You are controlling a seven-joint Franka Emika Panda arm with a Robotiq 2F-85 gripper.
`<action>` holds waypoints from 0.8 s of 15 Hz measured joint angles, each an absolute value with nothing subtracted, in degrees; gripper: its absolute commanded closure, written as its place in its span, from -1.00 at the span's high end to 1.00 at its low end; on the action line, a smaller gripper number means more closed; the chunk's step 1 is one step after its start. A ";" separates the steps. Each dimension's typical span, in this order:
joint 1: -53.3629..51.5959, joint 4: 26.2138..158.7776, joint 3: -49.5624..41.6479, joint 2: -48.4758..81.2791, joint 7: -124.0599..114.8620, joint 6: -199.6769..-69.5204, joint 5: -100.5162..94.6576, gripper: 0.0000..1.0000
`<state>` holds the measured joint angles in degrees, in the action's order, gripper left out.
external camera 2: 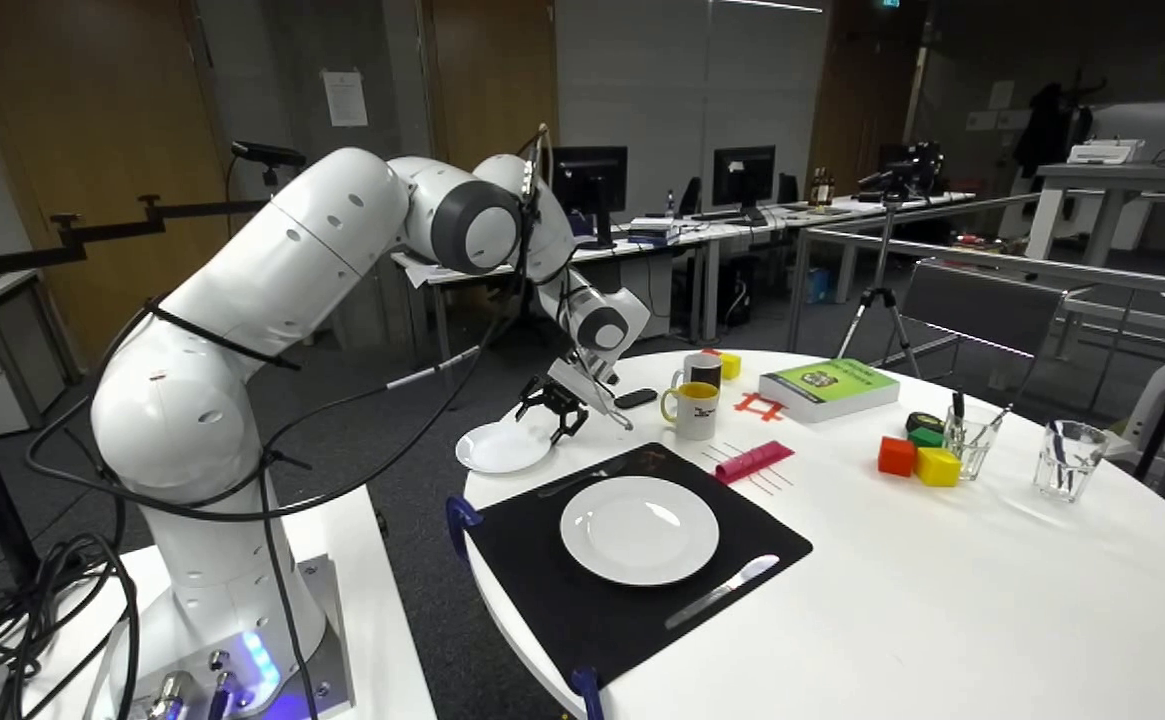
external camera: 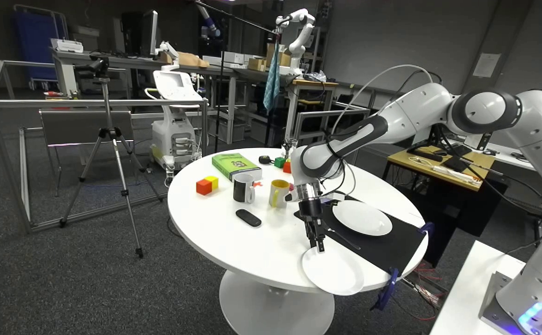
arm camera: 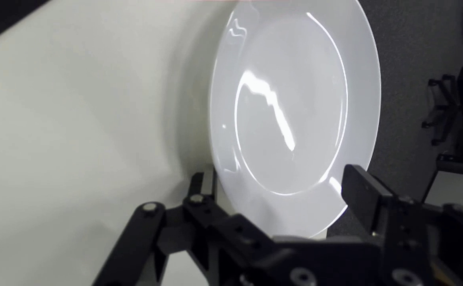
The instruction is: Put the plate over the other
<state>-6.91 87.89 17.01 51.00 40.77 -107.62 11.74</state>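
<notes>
In an exterior view, the white plate (external camera: pixel 335 274) lies at the near edge of the table (external camera: pixel 219 218). The gripper (external camera: pixel 317 247), fingers spread apart, is at the plate's far rim. The other plate (external camera: pixel 362 217) lies right, on a black mat (external camera: pixel 384 251).

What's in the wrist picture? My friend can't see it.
A shiny white plate fills the middle, and an open black pincer at the bottom has one jaw at each side of the plate's lower end. White table lies left, dark floor right.
</notes>
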 measured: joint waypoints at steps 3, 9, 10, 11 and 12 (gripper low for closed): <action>-6.59 86.42 17.01 51.92 41.81 -105.75 11.74 -0.43; -6.53 84.70 17.01 53.21 42.30 -104.65 11.74 -1.00; -6.50 84.43 17.01 53.38 42.66 -104.00 11.75 -0.98; -6.46 84.21 17.01 53.48 42.74 -103.39 11.75 -1.00; -6.45 84.07 17.01 53.51 42.84 -103.00 11.76 -1.00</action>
